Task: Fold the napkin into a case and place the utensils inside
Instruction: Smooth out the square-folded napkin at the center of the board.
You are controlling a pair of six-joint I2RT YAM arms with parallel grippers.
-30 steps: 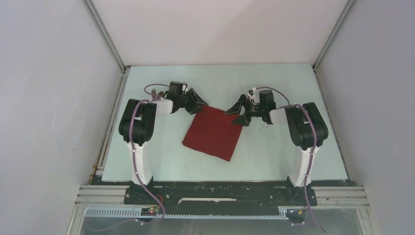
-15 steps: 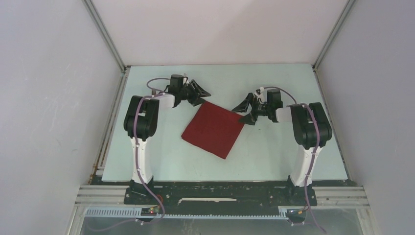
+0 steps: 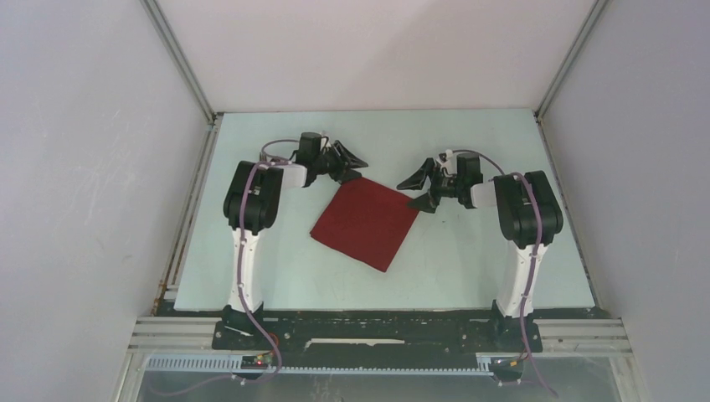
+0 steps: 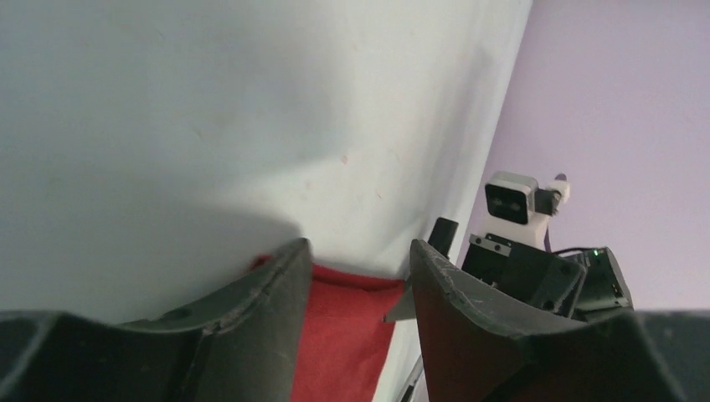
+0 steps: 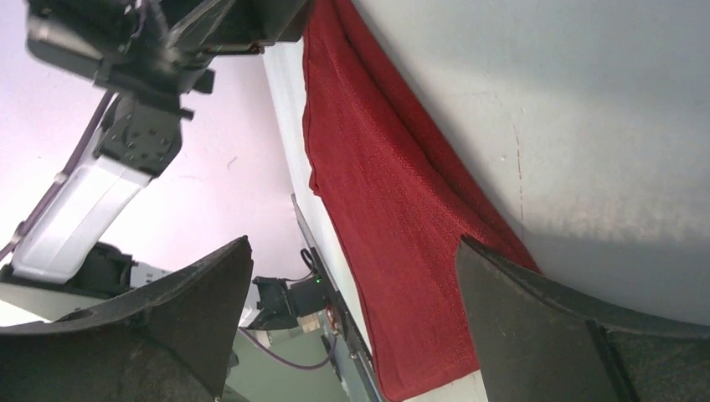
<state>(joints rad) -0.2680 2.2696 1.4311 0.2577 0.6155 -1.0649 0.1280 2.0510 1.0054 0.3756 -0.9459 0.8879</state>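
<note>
Pale tabletop (image 3: 469,268) carries the dark red napkin (image 3: 366,222), flat between 2 arms. Left hand (image 3: 357,167) is partly spread and right hand (image 3: 408,193) spread wide, both holding nothing, near its far corners.

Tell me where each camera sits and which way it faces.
Top: fixed above and behind, looking down on the table; shows both arms, left hand and right hand flanking the napkin.
Left wrist: rides the left arm, looking past its own fingers at the napkin's corner and the right arm.
Right wrist: rides the right arm, looking past its spread fingers along the napkin toward the left arm.
Shared: every view catches the napkin.
</note>
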